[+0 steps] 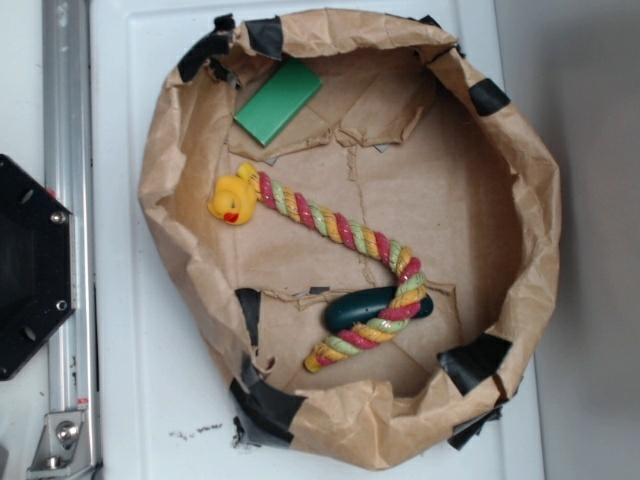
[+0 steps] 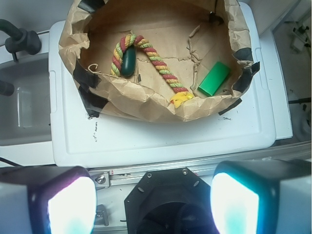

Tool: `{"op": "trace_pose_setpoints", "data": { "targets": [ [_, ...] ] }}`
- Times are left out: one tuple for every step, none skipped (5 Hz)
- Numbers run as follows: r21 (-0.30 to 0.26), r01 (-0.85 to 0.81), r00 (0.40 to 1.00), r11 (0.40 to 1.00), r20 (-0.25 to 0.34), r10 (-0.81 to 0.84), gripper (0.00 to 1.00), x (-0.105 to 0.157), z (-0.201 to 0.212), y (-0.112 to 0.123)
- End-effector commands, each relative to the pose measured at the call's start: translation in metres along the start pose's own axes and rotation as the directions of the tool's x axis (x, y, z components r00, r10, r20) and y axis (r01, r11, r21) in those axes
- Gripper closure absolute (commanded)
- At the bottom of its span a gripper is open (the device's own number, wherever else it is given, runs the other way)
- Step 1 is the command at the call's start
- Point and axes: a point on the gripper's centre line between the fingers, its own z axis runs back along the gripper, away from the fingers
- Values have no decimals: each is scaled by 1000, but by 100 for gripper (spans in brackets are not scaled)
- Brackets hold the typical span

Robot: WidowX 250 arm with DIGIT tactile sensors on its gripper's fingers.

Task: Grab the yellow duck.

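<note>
Broadly, a white desk (image 1: 140,400) carries a wide nest of crumpled brown paper (image 1: 520,200), its rolled rim patched with strips of black tape (image 1: 475,360). A metal rail (image 1: 68,200) runs along the desk's edge beside a black robot base (image 1: 30,265).

Inside the paper nest lies a braided rope toy (image 1: 345,232) in red, green and yellow, stretching diagonally across the floor and doubling back in a loop at one end. Tucked in that loop, touching the rope, is a dark green oblong object (image 1: 355,308). A flat green block (image 1: 278,100) sits near the nest's wall, well apart from the loop.

The yellow duck (image 1: 232,200) rests on the paper floor close to the nest's wall, touching the straight yellow-tipped end of the rope, its orange-red beak turned away from the rope. In the wrist view the duck is visible just inside the near paper rim, at the rope's end.

The end effector (image 2: 151,202) hangs over the rail, outside the nest and well apart from the duck. Its two fingers (image 2: 234,204) are spread wide with nothing between them.
</note>
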Motion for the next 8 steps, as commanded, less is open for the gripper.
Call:
{"op": "trace_pose_setpoints", "data": {
  "targets": [
    [0,0,1000,1000,0,0,0,0,0,0],
    [1,-115,993,993,-28,115,0,43,-16,17],
    [48,-80,996,996,-36,82,0,80,-41,21],
    [95,-42,996,995,-75,50,0,101,-82,28],
    [56,45,985,997,-167,-35,0,106,-134,26],
    [30,136,970,990,-208,-127,0,96,-156,44],
    [35,239,942,970,-249,-223,0,83,-169,63],
    [61,156,955,986,-266,-135,0,68,-160,88]
  ]
}}
